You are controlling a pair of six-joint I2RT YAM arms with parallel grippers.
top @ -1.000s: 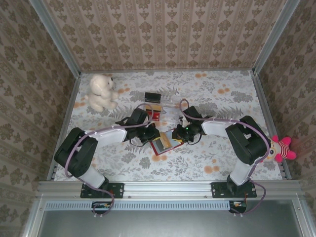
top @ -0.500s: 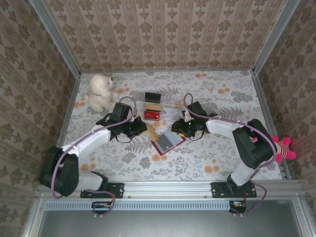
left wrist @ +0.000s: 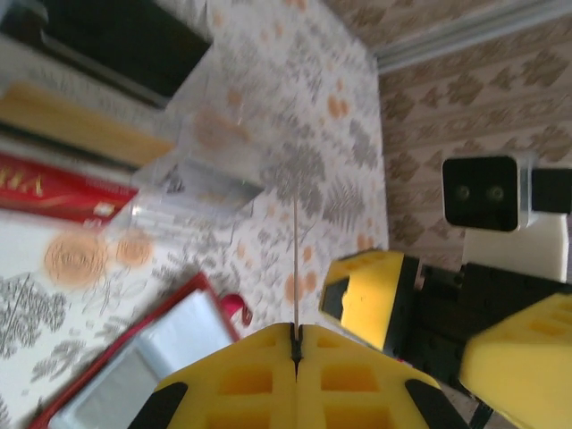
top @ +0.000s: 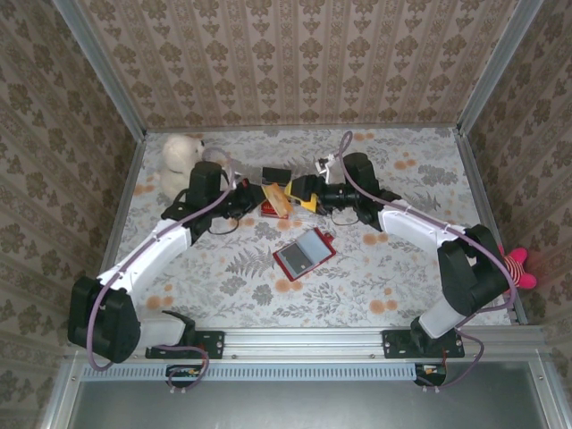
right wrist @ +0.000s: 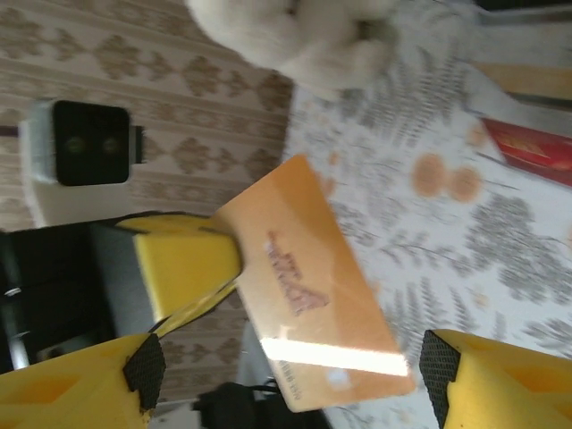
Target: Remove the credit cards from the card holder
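Two hands meet over the upper middle of the floral-patterned desk in the overhead view. The left hand is clenched on a thin orange plastic card. In the left wrist view its yellow fingers press together at the bottom edge of the frame, and the card rises from between them edge-on, as a fine line. In the right wrist view the same card shows its broad face, slanting from upper left to lower right, with faint printing and a bright stripe of glare. One corner is pinched by the left hand's yellow fingers at centre left.

The right hand is released. Its two yellow fingers stand wide apart in the lower left and lower right corners of its wrist view, on either side of the card. The lower right one comes just beside the card's corner, and I cannot tell whether it touches.

The red book-like card holder lies open on the desk just below the centre of the overhead frame, apart from both hands. A greyish clear sleeve faces up and a small red tab sits at its upper right.

A black rectangular block lies just above the hands in the overhead view. A red printed packet lies just below and left of the card. A wall of a clear plastic tray shows beside them in the left wrist view. A white teddy bear sits at the upper left of the desk, and a pink soft toy lies at the right edge.
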